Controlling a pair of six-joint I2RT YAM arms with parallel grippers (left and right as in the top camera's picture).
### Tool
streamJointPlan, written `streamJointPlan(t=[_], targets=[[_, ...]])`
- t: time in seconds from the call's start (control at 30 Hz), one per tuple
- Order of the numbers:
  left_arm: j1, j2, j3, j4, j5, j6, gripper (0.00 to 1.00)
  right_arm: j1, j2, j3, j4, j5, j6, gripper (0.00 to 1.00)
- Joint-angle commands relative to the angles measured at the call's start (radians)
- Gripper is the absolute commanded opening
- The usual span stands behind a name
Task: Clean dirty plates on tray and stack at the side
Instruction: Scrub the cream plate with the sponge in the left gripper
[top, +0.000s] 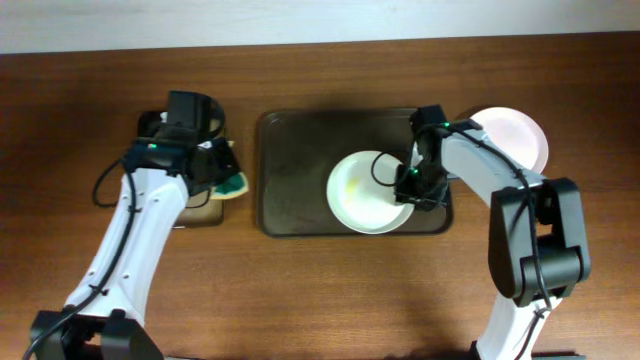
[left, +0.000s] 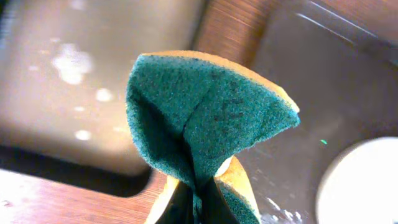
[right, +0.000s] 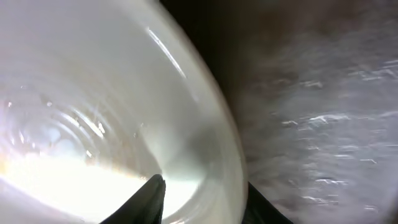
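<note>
A white plate (top: 365, 192) with a faint yellow smear lies on the right half of the dark tray (top: 295, 170). My right gripper (top: 412, 190) is at its right rim. In the right wrist view the plate (right: 93, 93) fills the left and the right gripper (right: 205, 186) is open: one finger inside the plate, the other outside the rim over the tray (right: 323, 93). Another white plate (top: 515, 140) rests on the table right of the tray. My left gripper (top: 225, 175) hovers left of the tray, shut on a green-and-yellow sponge (left: 205, 118).
A black-rimmed basin (top: 200, 215) with a tan inside sits under the left arm, left of the tray. In the left wrist view the basin (left: 74, 74) lies behind the sponge, with the tray (left: 298, 74) and plate edge (left: 367, 180) at right.
</note>
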Motion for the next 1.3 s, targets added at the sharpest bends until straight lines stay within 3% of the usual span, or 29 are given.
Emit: streamJointPlan(t=[0.0,0.03,0.1,0.2,0.27,0.3,0.33,0.37,0.43,0.5,0.57,0.6,1.0,1.17,1.27], targets=[[-0.100,0.026,0.000,0.025,0.027,0.019,0.00,0.098,0.018,-0.082,0.098,-0.047,0.002,0.48],[-0.124,0.036,0.000,0.032,0.027,0.020,0.00,0.118,0.018,-0.084,0.114,-0.047,0.002,0.48],[-0.171,0.063,0.000,0.055,0.027,0.019,0.00,0.137,0.018,-0.080,0.134,-0.048,0.003,0.18],[-0.229,0.118,0.000,0.101,0.035,0.019,0.00,0.122,0.018,-0.080,0.138,-0.032,0.074,0.06],[-0.257,0.152,0.000,0.137,0.047,0.019,0.00,0.116,0.018,-0.080,0.152,-0.032,0.130,0.06],[-0.274,0.173,0.000,0.164,0.066,0.019,0.00,0.116,0.018,-0.081,0.173,-0.031,0.129,0.13],[-0.287,0.190,0.000,0.184,0.087,0.019,0.00,0.116,0.018,-0.082,0.184,-0.027,0.129,0.30],[-0.301,0.206,0.000,0.202,0.104,0.019,0.00,0.116,0.018,-0.082,0.194,-0.024,0.129,0.37],[-0.328,0.238,0.000,0.232,0.116,0.019,0.00,0.116,0.018,-0.082,0.204,-0.021,0.129,0.41],[-0.346,0.264,0.000,0.251,0.117,0.015,0.00,0.116,0.018,-0.082,0.205,-0.020,0.129,0.33],[-0.366,0.291,0.000,0.276,0.128,0.015,0.00,0.116,0.018,-0.082,0.204,-0.021,0.129,0.07],[-0.374,0.302,0.000,0.286,0.135,0.015,0.00,0.116,0.018,-0.082,0.204,-0.020,0.129,0.04],[-0.424,0.450,0.000,0.408,0.154,-0.010,0.00,0.116,0.018,-0.082,0.201,-0.021,0.129,0.04],[-0.396,0.455,0.002,0.271,-0.133,-0.006,0.00,0.116,0.018,-0.082,0.200,-0.021,0.129,0.04],[-0.354,0.443,0.031,0.124,-0.398,-0.007,0.00,0.116,0.018,-0.082,0.201,-0.021,0.129,0.04]])
